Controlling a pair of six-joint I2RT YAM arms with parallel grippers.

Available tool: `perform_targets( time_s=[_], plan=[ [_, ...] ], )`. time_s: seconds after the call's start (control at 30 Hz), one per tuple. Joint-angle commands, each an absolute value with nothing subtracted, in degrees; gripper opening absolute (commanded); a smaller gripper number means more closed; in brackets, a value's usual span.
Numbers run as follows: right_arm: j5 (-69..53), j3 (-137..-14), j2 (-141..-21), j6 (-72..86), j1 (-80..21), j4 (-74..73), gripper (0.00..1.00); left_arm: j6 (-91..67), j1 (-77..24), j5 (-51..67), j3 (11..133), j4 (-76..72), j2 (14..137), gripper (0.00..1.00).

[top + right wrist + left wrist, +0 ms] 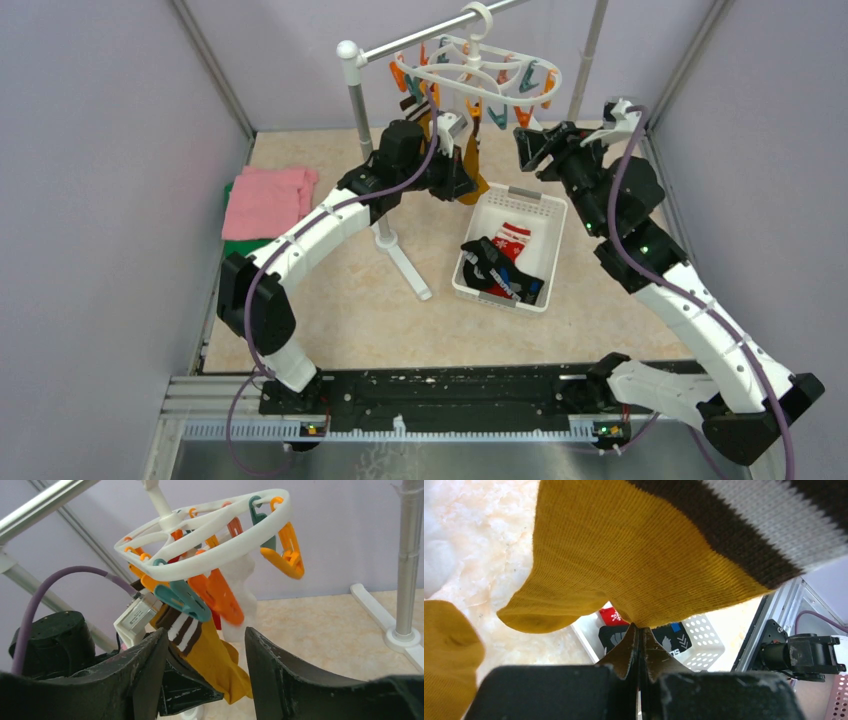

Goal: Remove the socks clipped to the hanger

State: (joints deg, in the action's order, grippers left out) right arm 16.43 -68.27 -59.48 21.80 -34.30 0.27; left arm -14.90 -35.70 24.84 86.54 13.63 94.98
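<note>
The white oval hanger (480,70) hangs from the rack bar with orange and teal clips; it also shows in the right wrist view (200,555). A mustard-yellow sock (634,555) with brown and white cuff stripes hangs from an orange clip (182,600). My left gripper (462,178) is shut on that sock's lower edge (641,626). A white sock (242,590) hangs behind it. A second mustard piece (449,650) shows at the left. My right gripper (206,635) is open and empty, just right of the hanger (525,145), facing the socks.
A white perforated basket (545,205) stands right of centre, holding a red-and-white sock (512,240) and black socks (490,265). The grey-and-white pole rack (355,100) has a foot (405,265) reaching across the table. Pink (265,200) and green (240,245) folded cloths lie at the left.
</note>
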Motion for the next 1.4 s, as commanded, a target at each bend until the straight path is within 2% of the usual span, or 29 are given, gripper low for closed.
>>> perform_targets(
  time_s=[0.0,0.13,0.27,0.63,0.87,0.9,0.93,0.97,1.0,1.03,1.07,1.1,1.23,1.33,1.37],
  plan=[
    [14.3,-68.9,-54.8,23.1,-33.6,-3.2,0.61,-15.7,-35.7,27.7,85.9,10.7,91.9,0.00],
    [4.5,-62.4,-52.6,21.1,-33.6,0.2,0.70,-15.0,-36.5,29.7,85.3,10.3,91.2,0.00],
    [-4.2,-59.4,-52.8,19.8,-33.7,3.5,0.72,-14.9,-37.3,30.1,83.7,10.1,90.4,0.00],
    [-2.6,-59.5,-62.1,20.2,-36.8,8.1,0.67,-16.4,-37.6,30.7,84.9,9.1,90.7,0.00],
    [-0.3,-64.1,-69.5,19.8,-36.8,10.2,0.46,-17.1,-37.6,31.5,85.1,8.9,90.0,0.00],
    [1.2,-64.5,-70.1,19.6,-36.8,10.7,0.40,-17.3,-37.6,31.8,85.1,8.8,89.8,0.00],
    [1.8,-65.0,-70.6,19.4,-36.8,11.1,0.27,-17.4,-37.7,32.1,85.1,8.7,89.6,0.00],
    [1.9,-65.3,-70.7,19.3,-36.8,11.5,0.09,-17.6,-37.6,32.3,85.1,8.6,89.4,0.00],
    [2.3,-65.6,-70.7,19.2,-36.8,11.4,0.00,-17.8,-37.6,32.5,84.9,8.6,89.3,0.00],
    [2.4,-65.9,-70.4,19.2,-36.7,11.3,0.00,-17.9,-37.6,32.8,84.6,8.7,89.1,0.07],
    [2.1,-66.0,-69.9,19.3,-36.3,11.2,0.00,-17.9,-37.5,32.8,84.2,9.2,88.7,0.25],
    [1.4,-65.9,-69.2,19.9,-35.8,11.0,0.00,-18.0,-37.5,32.7,83.7,9.3,88.3,0.38],
    [-1.2,-64.5,-64.4,21.4,-33.2,7.9,0.00,-16.9,-35.8,34.4,81.1,10.3,86.3,0.57],
    [-2.3,-61.6,-60.4,22.0,-30.4,6.9,0.00,-16.1,-34.7,36.0,79.6,10.6,84.9,0.62],
    [-2.8,-60.9,-59.3,22.2,-29.6,6.4,0.00,-16.0,-34.6,36.3,79.5,10.9,84.6,0.69]
  ],
)
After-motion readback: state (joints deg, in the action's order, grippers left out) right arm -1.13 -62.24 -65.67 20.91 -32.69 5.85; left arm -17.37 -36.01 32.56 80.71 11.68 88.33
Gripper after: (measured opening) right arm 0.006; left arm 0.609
